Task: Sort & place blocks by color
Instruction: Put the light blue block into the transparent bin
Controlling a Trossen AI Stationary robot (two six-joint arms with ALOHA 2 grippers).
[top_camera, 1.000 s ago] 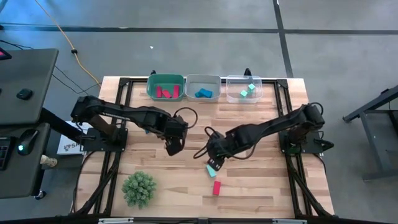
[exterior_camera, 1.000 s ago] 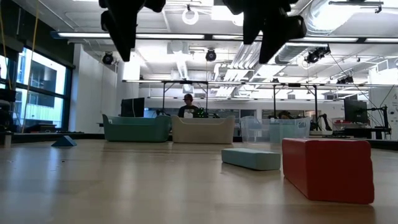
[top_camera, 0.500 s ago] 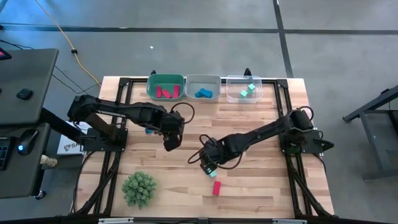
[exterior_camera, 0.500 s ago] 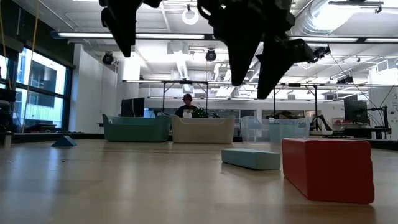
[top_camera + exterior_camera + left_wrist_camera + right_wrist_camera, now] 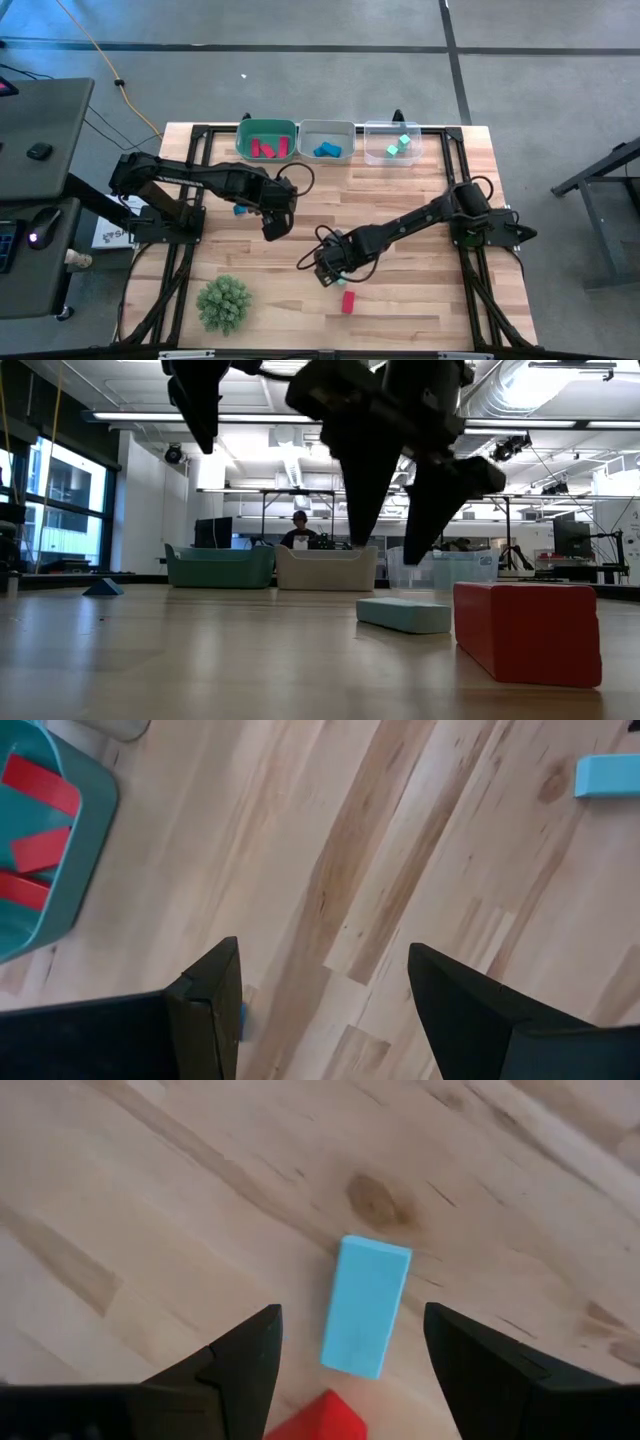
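A light teal bar (image 5: 365, 1306) lies flat on the wood, with a red bar (image 5: 320, 1422) close beside it on the near side; the low view shows the same teal bar (image 5: 404, 614) and red bar (image 5: 528, 632). My right gripper (image 5: 335, 268) hangs open just above the teal bar (image 5: 341, 281), one finger on each side and clear of it. My left gripper (image 5: 272, 226) waits open over bare wood at mid table. A small blue block (image 5: 240, 210) lies near it. Red blocks (image 5: 266, 149) rest in the green bin.
Three bins stand along the far edge: a green one (image 5: 267, 127), a grey one (image 5: 327, 127) holding blue blocks and a clear one (image 5: 392, 128) holding teal blocks. A green spiky ball (image 5: 223, 303) sits near the near-left corner. Bare wood lies between the arms.
My right gripper has moved toward the table's left and near edges and come down until it hangs over the teal bar, staying open. The blocks have not moved.
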